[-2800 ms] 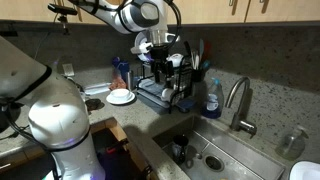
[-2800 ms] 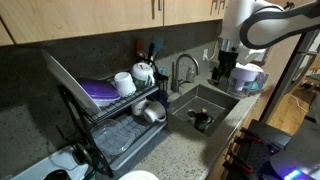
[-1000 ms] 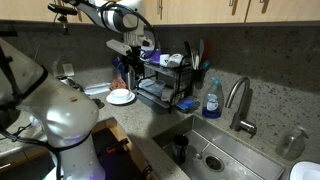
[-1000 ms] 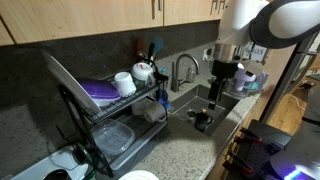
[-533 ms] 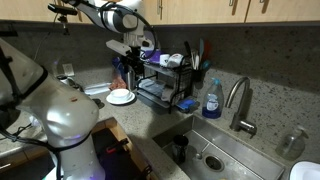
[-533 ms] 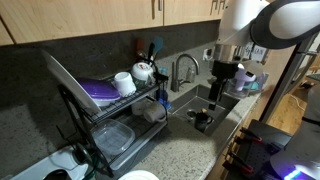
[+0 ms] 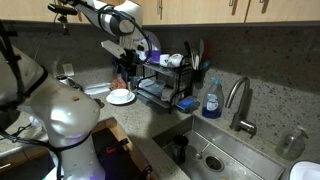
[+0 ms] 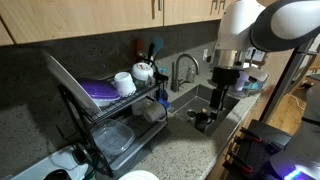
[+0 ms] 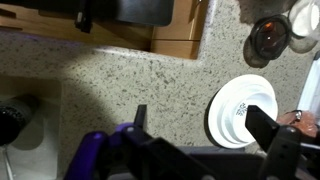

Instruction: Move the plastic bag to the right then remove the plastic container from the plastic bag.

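The end effector [image 9: 197,111] is hanging above the speckled surface [image 9: 120,75], and the wrist view is looking straight down past it. Its two dark fingers [image 9: 268,130] are standing wide apart, and nothing is sitting between them, so it is holding nothing. A round white plate [image 9: 240,112] is lying on the surface, partly under one finger in this view. In an exterior view, the arm is reaching down at the back of the surface, just beside the dish rack [image 7: 165,82]. A small reddish lump that looks like the plastic bag [image 7: 122,72] is sitting there, right behind the plate and well below the end effector. It is too small and dim to make out the container inside. A bit of something reddish is also peeking in at the edge of the wrist view, next to the plate. On the far side of the rack, a blue soap bottle [image 7: 211,98] is standing beside the faucet [image 7: 238,100], and the sink [image 7: 225,160] is lying below them.
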`<state>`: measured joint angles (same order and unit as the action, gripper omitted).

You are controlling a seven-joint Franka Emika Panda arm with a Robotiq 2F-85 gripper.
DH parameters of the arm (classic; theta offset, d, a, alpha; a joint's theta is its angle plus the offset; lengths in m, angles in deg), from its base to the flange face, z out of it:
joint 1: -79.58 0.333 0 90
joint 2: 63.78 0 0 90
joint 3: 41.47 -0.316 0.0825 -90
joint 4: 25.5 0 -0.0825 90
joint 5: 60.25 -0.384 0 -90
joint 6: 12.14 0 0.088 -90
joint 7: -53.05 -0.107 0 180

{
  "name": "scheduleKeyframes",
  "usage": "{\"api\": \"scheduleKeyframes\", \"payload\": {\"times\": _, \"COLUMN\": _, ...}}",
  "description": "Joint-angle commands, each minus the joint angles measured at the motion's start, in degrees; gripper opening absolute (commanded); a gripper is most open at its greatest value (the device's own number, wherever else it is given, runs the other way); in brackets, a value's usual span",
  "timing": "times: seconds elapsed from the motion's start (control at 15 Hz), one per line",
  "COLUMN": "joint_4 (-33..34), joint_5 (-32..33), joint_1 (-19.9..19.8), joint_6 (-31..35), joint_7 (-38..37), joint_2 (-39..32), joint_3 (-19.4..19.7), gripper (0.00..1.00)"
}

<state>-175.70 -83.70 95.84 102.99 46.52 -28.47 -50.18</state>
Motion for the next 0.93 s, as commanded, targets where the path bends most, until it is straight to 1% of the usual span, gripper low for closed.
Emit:
{"api": "scheduleKeyframes", "payload": {"times": 0.0, "joint_4": -1.62, "joint_5": -6.02, "joint_1": 2.24, "joint_6": 1.30, "joint_7": 2.54, "joint_2": 0.00, "joint_3": -0.52, "gripper": 1.00}}
{"api": "scheduleKeyframes", "payload": {"times": 0.27, "joint_4": -1.88, "joint_5": -11.88, "joint_1": 4.47, "joint_6": 1.01, "joint_7": 4.83, "joint_2": -1.06, "joint_3": -1.53, "gripper": 1.00}}
{"api": "scheduleKeyframes", "payload": {"times": 0.6, "joint_4": -1.48, "joint_5": -18.83, "joint_1": 6.10, "joint_6": 0.09, "joint_7": 8.07, "joint_2": -3.13, "joint_3": -3.13, "gripper": 1.00}}
{"api": "scheduleKeyframes", "payload": {"times": 0.87, "joint_4": -0.91, "joint_5": -23.18, "joint_1": 6.91, "joint_6": -1.64, "joint_7": 11.37, "joint_2": -5.38, "joint_3": -4.34, "gripper": 1.00}}
